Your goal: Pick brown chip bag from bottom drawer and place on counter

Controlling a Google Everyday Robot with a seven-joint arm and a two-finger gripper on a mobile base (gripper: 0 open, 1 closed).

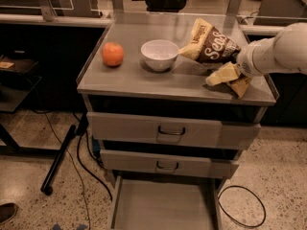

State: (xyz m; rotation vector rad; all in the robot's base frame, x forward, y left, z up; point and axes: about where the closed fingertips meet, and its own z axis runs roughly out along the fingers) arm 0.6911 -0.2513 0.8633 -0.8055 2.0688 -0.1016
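Note:
The brown chip bag [209,44] is above the right rear part of the counter [144,78], tilted, with its left tan end next to the white bowl. My gripper [230,79] is low over the counter's right front part, right under and beside the bag's right end, and touches it. My white arm [280,49] reaches in from the right. The bottom drawer [163,207] stands pulled out at the foot of the cabinet, with a bare floor.
A white bowl [159,54] sits mid-counter and an orange fruit [112,54] to its left. The two upper drawers [170,131] are closed. Black cables [242,207] and a dark pole lie on the floor beside the cabinet.

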